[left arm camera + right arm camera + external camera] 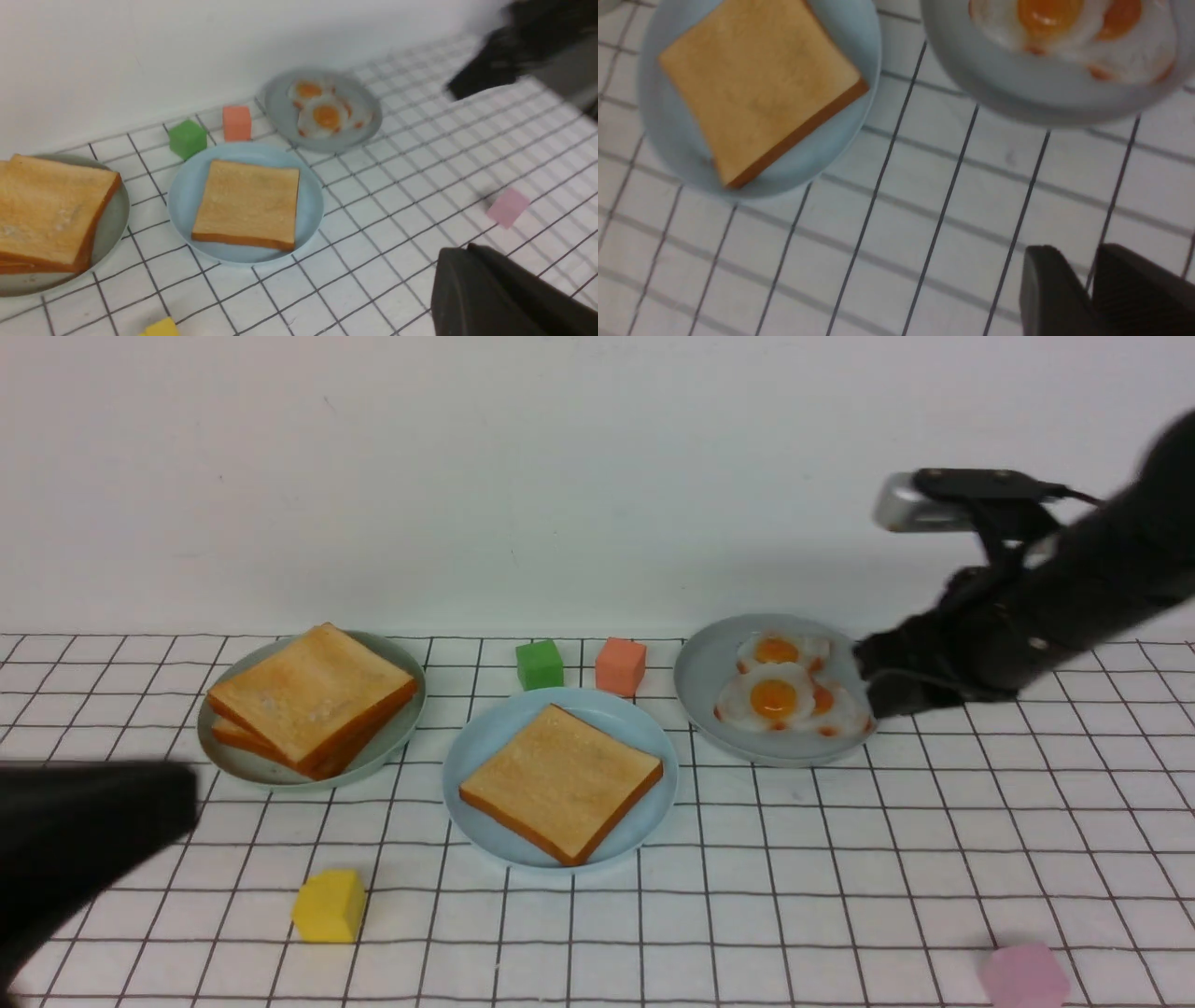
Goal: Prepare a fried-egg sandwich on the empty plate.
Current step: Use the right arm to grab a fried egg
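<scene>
Nearest the robot, the left tool (177, 803) hangs over the front left of the white, black-gridded tabletop (840, 859), closed up with nothing in it. Four small cubes are on the tabletop. Two are close in: a yellow cube (329, 905) at front left and a pink cube (1024, 975) at the front right edge. There are three round plates. Closest of them, in the middle, is the sky-blue plate (485, 737), shallow with a low rim. It carries one toast slice (560, 782), square and golden-brown with a darker orange crust, lying flat with a corner toward the robot and its top face uncovered. Farther back on the left, the left grey-green plate (245, 767) holds a stack of toast (313, 695) of the same look. At least two slices show, the upper one slightly askew. Opposite it, the right grey-green plate (705, 677) holds overlapping fried eggs (775, 700), white with orange yolks. Three yolks show, but the exact number of eggs cannot be told. The right tool (873, 689) hangs well above the table near that plate's right edge, its fingers a little apart and holding nothing. It does not touch the rim. Between the two rear plates, just behind the blue one, a green cube (539, 664) and a salmon cube (620, 665) sit side by side, apart from each other, close to the plain white wall (560, 476).
</scene>
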`<act>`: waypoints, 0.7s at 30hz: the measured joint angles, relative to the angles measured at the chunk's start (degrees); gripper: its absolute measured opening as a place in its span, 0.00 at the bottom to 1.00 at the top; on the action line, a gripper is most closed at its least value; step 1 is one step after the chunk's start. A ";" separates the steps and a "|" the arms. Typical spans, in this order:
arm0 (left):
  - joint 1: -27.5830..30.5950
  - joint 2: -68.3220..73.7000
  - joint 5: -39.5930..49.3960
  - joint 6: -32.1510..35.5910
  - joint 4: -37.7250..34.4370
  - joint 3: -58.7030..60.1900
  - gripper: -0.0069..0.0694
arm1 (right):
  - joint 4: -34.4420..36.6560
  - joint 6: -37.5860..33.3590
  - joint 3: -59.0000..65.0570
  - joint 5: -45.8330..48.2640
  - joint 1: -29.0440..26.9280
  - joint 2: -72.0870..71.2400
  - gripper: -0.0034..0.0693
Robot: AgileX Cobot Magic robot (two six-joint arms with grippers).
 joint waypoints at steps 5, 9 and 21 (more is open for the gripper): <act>0.05 -8.15 -3.20 -3.94 1.28 6.80 0.07 | -0.51 3.08 -13.58 2.60 -1.26 14.10 0.45; 0.05 -9.93 -3.88 -4.25 2.23 7.47 0.07 | -0.01 6.37 -22.00 3.44 -3.43 22.10 0.50; 0.05 -9.34 -4.19 -4.45 -0.97 7.50 0.07 | 3.50 7.33 -38.78 2.90 -4.87 37.11 0.59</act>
